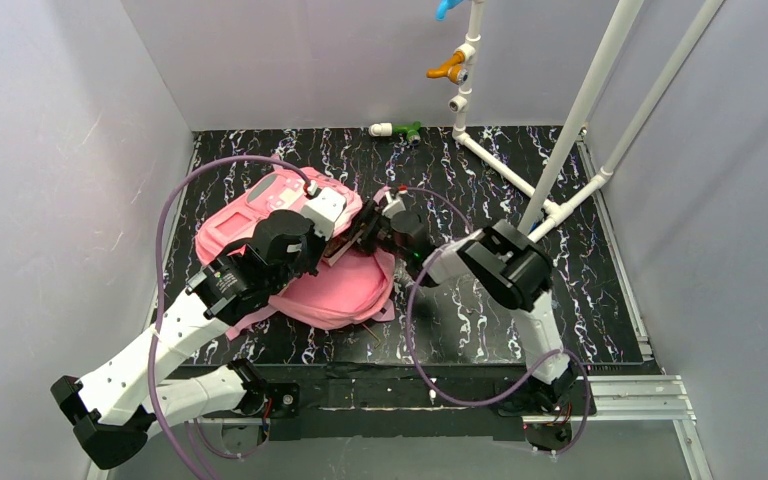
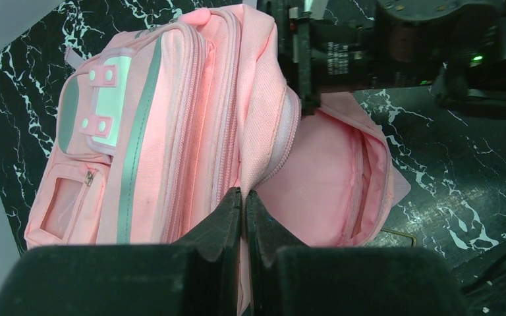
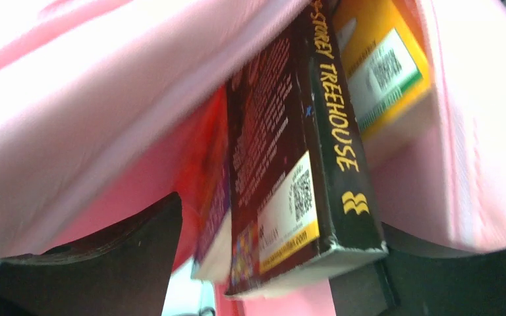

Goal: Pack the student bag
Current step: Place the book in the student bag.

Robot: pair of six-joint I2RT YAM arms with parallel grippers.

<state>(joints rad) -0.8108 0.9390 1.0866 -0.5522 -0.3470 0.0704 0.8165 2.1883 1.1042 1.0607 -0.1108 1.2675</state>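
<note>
Grey walls point(image 1: 60, 150) box in a black desk point(image 1: 480, 330) veined with white, and a white pipe frame point(image 1: 580, 110) stands at the far side, well away from the work. The soft bright-pink fabric student bag point(image 2: 171, 131) with grey reflective stripes lies flat on the desk. Its long axis runs on a slant across the top view, and its open mouth faces the right arm.

My left tool point(image 2: 244, 195) sits at the edge of that mouth. Its jaws are pressed almost together on the zip-edged flap, which I take to be a pinch holding the opening up.

My right tool point(image 3: 270, 243) is right at the mouth, jaws wide on either side of a small stack of books. Most prominent is a dark-spined paperback lettered "STOREY TREEHOUSE" point(image 3: 333, 131). A yellow-backed book point(image 3: 379, 66) lies on one side of it and a red-covered one point(image 3: 211, 171) on the other. It looks like a release, though the contact on the red book's side is too blurred to be sure of.

Pink fabric sits over the stack on both sides, so the leading ends are already under the flap. The spines point along the bag's length into the main compartment. The right arm is the nearer to the mouth, so in my judgement the push goes straight along the spines, deeper into the bag.
</note>
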